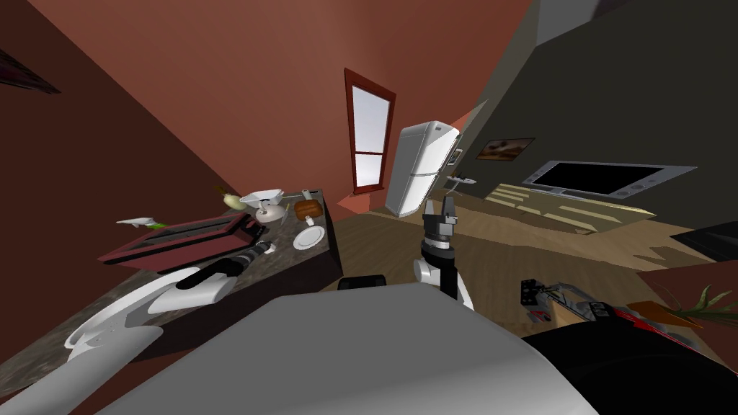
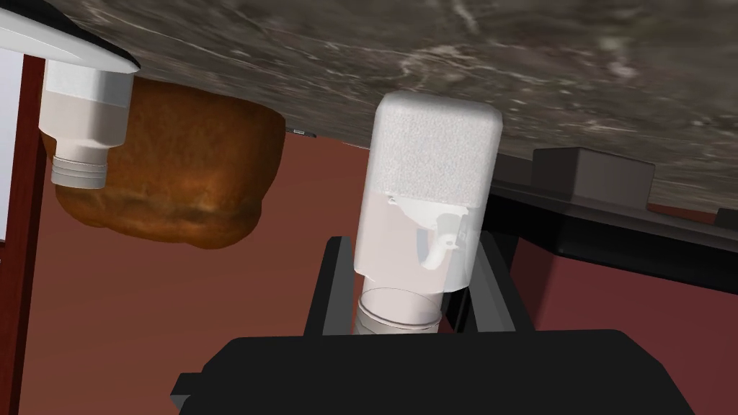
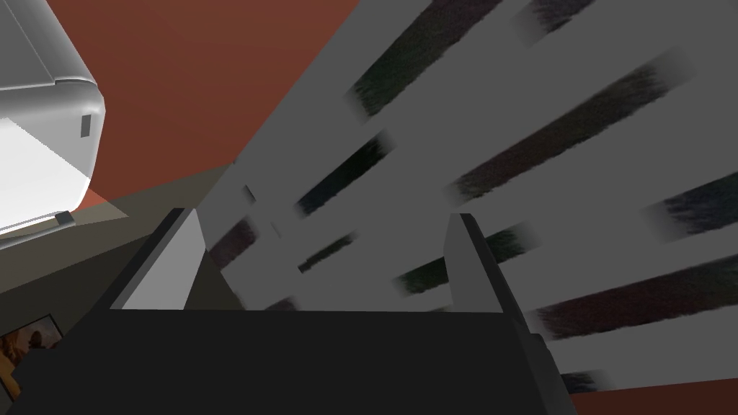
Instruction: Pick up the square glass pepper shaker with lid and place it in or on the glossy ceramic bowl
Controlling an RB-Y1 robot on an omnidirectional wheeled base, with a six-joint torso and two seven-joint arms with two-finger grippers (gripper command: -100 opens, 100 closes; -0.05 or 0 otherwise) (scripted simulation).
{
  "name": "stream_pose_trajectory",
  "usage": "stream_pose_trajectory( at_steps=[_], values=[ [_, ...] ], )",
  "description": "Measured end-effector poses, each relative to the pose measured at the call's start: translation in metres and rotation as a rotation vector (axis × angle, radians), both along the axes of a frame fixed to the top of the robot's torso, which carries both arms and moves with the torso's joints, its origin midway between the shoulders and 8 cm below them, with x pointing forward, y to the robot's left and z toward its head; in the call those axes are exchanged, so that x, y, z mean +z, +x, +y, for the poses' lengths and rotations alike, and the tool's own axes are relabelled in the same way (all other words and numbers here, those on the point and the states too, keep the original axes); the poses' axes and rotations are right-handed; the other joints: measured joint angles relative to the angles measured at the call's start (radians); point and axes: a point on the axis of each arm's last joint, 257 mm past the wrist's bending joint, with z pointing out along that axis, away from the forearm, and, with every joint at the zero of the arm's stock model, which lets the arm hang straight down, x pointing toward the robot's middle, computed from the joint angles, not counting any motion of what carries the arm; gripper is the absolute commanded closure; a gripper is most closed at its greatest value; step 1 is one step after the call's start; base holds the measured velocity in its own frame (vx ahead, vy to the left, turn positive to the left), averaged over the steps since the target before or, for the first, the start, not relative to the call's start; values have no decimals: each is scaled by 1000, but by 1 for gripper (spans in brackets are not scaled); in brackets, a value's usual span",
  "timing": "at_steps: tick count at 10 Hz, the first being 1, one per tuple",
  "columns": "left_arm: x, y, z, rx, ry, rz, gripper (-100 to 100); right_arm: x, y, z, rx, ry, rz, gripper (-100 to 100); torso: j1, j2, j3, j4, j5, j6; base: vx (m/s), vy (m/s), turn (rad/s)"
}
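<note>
The left gripper (image 2: 412, 241) is clamped on the square clear white pepper shaker (image 2: 432, 180), mid frame, on the dark stone counter (image 2: 576, 57); the right gripper (image 1: 440, 206) has its fingers apart. The grab looks done; next, lift it over to the shiny white bowl (image 1: 261, 196), left of middle.

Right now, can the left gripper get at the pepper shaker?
Likely yes: the left gripper is shut on the pepper shaker, fingers against its sides; the bread loaf stands apart beside it.

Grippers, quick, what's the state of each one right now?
Left gripper: closed on the pepper shaker.
Right gripper: open, holding nothing.
</note>
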Motion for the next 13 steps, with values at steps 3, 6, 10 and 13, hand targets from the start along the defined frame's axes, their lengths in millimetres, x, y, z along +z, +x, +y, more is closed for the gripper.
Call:
stream_pose_trajectory(
  at_steps=[3, 6, 10, 13],
  values=[
    [5, -7, -6, -4, -52, -18, 100, 0, 0, 0, 0, 0, 0, 0, -3, 14, 7, 1, 2, -3, -171, -48, 36],
    [5, -18, -11, 0, -110, -16, 100, 0, 0, 0, 0, 0, 0, 0, 1, 13, 7, 1, 3, -4, -146, -1, 56],
    [9, -32, -18, 5, -178, -8, 100, 0, 0, 0, 0, 0, 0, 0, 3, 15, 8, 1, 3, -4, -170, 26, 47],
    [25, -28, -19, -7, -177, 8, 100, 0, 0, 0, 0, 0, 0, 0, 13, 7, 3, 0, 4, -4, -59, 167, 104]
  ],
)
